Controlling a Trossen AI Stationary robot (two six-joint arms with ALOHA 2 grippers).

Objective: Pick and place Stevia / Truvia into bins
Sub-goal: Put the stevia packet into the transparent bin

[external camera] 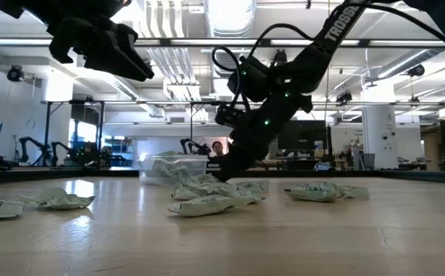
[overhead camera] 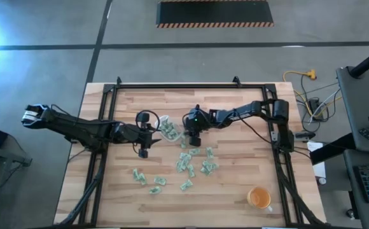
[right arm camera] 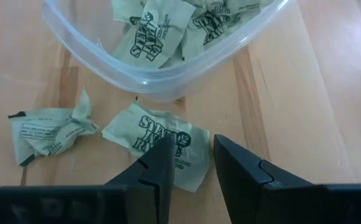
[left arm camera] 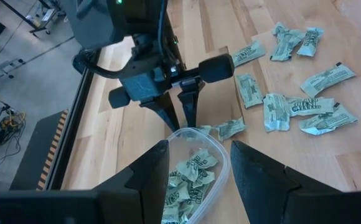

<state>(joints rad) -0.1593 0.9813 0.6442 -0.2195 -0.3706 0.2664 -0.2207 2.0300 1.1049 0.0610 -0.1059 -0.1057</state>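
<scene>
Beside the clear tub point(right arm camera: 162, 78), a "Stevia in the Raw" packet point(right arm camera: 159, 144) is straddled by the open right end effector point(right arm camera: 192, 163), its long axis running ten-to-four.

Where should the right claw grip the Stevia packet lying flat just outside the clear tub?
Probably from above at a slant, pinching the packet across its near corner, where the right claw already stands with a narrow gap. It lies flat and creased on the wood, apart from the tub and the crumpled packet, so a side approach finds no edge.
</scene>
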